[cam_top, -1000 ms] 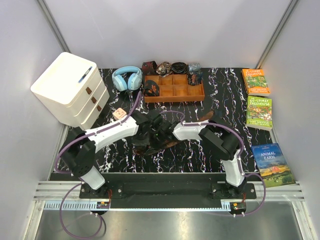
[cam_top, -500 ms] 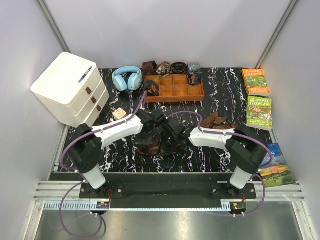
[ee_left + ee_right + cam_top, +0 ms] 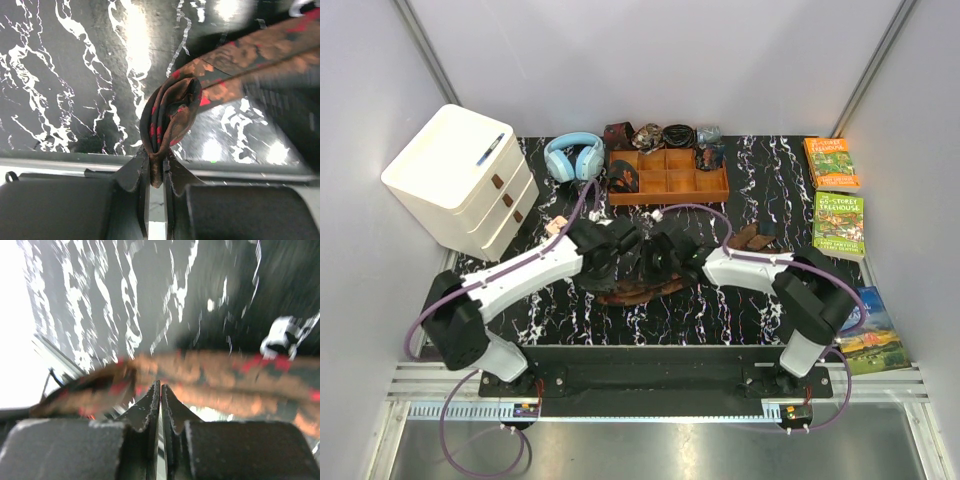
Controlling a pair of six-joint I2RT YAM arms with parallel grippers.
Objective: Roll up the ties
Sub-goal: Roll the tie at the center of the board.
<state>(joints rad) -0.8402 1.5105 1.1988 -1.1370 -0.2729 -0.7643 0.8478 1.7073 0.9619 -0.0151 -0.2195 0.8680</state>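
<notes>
Jaws on the left gripper [image 3: 156, 167] are nearly closed and pinch the folded end of the tie [image 3: 170, 115], which curls into a loose loop just above the fingertips. On the right gripper [image 3: 160, 387] they stand almost together right at the tie's flat band [image 3: 225, 375]. That view is blurred, so I cannot tell if fabric sits between them.

From above, the two grippers meet near the middle of the black marbled mat [image 3: 760, 300], left [image 3: 620, 250] beside right [image 3: 665, 262]. The tie [image 3: 638, 292] bunches below them and trails off right toward the back.

Behind them sits the wooden tray [image 3: 720, 190], split into small compartments. Its left end compartment holds what looks like a rolled tie [image 3: 623, 180], and the back right one holds a dark bundle [image 3: 708, 157]. The other compartments show bare wood. More small rolls [image 3: 648, 135] line up on the mat behind the tray.

Headphones [image 3: 573, 157] lie left of the tray. A white drawer cabinet [image 3: 460, 180] covers the mat's back left corner. Three books [image 3: 840, 225] lie along the right edge, mostly on the mat. Bare mat shows in front of the grippers up to the near edge, and to the right between the tie and the books.
</notes>
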